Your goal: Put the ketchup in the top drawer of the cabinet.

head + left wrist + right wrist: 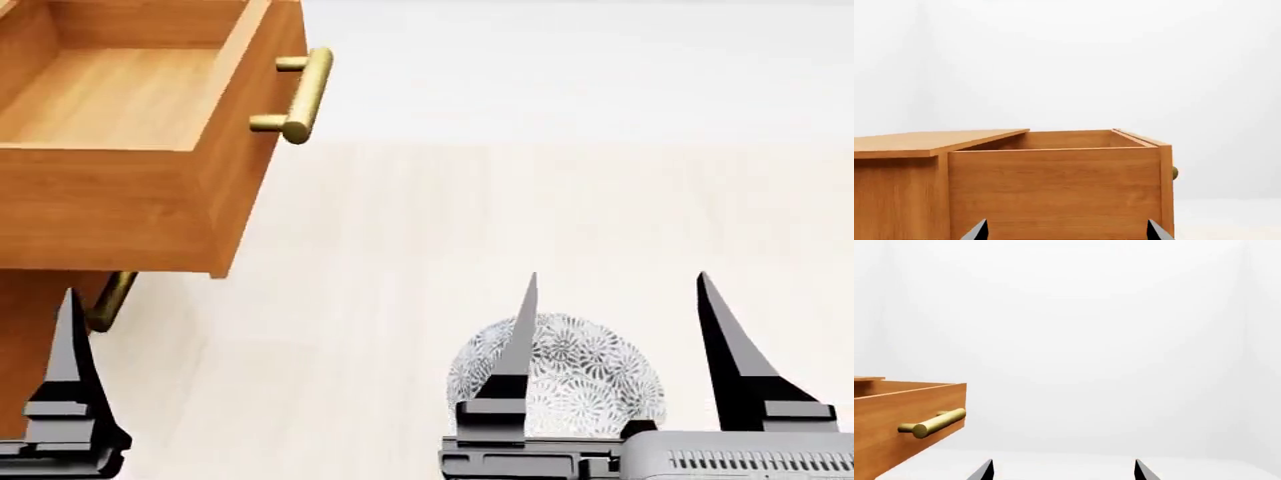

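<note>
While unlabelled, top drawer (120, 110) open.

No readable text, label, brand, number or sign anywhere in these views.

Honey-brown wooden top drawer (127, 150), pulled out of the honey-brown wooden cabinet (894, 190), far left; lower brass bar handle (111, 300) beneath it. Grey-patterned round bowl (574, 375) on pale table (534, 220), right of the drawer, nearer the robot.
</note>
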Controlling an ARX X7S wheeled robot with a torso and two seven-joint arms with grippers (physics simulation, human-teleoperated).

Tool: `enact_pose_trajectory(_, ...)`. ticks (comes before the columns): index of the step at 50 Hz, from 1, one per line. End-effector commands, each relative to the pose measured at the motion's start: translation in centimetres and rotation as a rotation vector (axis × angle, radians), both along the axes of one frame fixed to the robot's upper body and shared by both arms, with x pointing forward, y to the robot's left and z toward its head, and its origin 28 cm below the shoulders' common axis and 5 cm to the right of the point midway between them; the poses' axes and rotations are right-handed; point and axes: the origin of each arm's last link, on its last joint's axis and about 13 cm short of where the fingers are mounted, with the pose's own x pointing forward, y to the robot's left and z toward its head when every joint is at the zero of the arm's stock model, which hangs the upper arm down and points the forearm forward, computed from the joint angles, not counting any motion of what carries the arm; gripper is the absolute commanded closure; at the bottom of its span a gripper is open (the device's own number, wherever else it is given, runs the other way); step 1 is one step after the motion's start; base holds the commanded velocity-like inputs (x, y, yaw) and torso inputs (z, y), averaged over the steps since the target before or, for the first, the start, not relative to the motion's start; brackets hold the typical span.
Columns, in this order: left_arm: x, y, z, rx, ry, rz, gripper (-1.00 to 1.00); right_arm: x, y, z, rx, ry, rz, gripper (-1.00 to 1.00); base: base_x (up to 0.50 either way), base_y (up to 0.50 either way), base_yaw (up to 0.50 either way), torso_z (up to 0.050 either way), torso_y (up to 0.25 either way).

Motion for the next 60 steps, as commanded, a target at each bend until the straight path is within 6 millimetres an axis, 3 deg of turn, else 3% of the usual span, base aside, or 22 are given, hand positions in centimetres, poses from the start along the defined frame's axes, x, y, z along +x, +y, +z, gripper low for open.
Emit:
enact_pose_trajectory(1, 0.16, -0.08, -0.11, 0.002, 0.003, -0.004, -1.00, -0.06, -0.13, 0.03, 0.001, 0.001, -0.005, -1.00, 0.00, 0.50, 0.00, 0.000, 0.000)
enact_pose_trajectory(26, 0.18, 0.00, -0.29, 0.011, 0.006, -0.001, -1.00, 0.09, 0.01, -0.60, -0.013, 0.013, 0.004, -1.00, 0.00, 0.49, 0.00, 0.000, 0.000)
enact_pose_trajectory(60, 0.28, -0.07, -0.47, 0.011, 0.014, 0.003, -1.00, -0.06, -0.34, -0.46, 0.004, 0.001, 0.071, -1.00, 0.00, -0.05, 0.00, 0.000, 0.000)
